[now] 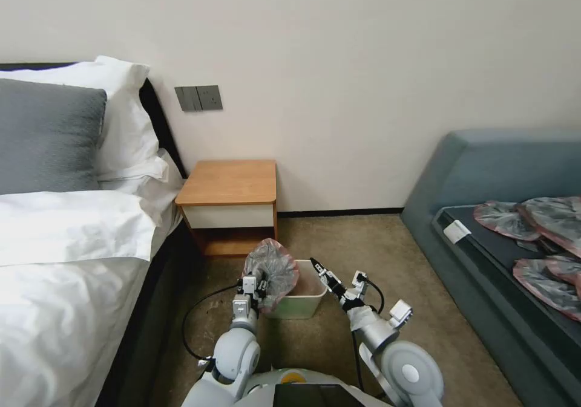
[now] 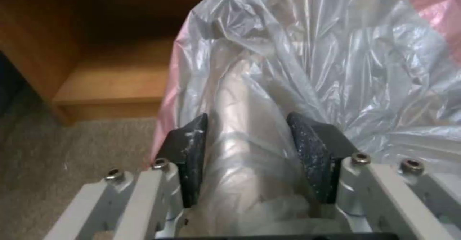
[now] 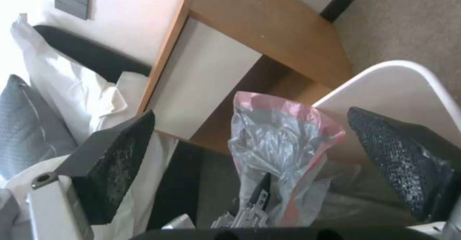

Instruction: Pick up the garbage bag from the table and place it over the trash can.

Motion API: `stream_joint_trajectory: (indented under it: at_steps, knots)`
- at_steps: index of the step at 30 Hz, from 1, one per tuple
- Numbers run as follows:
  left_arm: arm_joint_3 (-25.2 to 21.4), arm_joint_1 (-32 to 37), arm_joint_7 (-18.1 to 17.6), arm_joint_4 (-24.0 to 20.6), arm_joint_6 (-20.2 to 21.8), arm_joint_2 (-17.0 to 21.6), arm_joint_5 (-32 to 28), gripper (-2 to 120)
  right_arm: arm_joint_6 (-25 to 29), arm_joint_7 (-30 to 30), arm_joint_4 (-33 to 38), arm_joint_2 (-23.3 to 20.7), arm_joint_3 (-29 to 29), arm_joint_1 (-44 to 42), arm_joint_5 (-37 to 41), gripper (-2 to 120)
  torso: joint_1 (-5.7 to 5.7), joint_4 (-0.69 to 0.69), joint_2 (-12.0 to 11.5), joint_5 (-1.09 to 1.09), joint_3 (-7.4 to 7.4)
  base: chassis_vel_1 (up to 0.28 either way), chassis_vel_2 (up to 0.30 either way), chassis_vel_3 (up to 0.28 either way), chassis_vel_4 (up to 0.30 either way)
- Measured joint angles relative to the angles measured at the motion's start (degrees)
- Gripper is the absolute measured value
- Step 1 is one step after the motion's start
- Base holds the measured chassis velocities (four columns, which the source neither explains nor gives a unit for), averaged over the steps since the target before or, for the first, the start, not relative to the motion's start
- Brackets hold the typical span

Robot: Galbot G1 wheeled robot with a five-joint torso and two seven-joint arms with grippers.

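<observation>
A carpeted bedroom: a bed with white linen fills the left, a blue-grey sofa the right, and the table stands against the far wall between them, its top bare. Just in front of it on the carpet sits the trash can. The left gripper is at the can's left rim, its fingers closing on a bunched fold of the garbage bag, which stands crumpled above the can's left side, pink rim uppermost. The right gripper hovers over the can's right part with its jaws spread wide and nothing between them. More crumpled bags lie on the sofa seat.
</observation>
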Motion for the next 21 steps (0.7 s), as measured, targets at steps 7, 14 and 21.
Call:
stream_joint_trajectory:
  at_steps: [7, 14, 21]
  knots:
    - [0.0, 0.0, -0.2, 0.6, 0.0, -0.3, -0.1, 28, 0.0, 0.0, 0.1, 0.0, 0.1, -0.1, 0.0, 100, 0.0, 0.0, 0.0, 0.01, 0.0, 0.0, 0.0, 0.0, 0.0]
    - [0.2, 0.5, -0.2, 0.3, -1.3, -0.1, -0.9, 10, 0.0, -0.1, 0.3, 0.1, 0.2, -0.1, -0.1, 100, 0.0, 0.0, 0.0, -0.01, 0.0, 0.0, 0.0, 0.0, 0.0]
    - [-0.1, 1.7, 0.8, -0.5, -6.1, 0.8, -1.1, 8, -0.1, -1.3, 0.3, -0.1, -0.5, 0.3, -3.0, 100, 0.0, 0.0, 0.0, -0.01, 0.01, 0.0, 0.0, 0.0, 0.0]
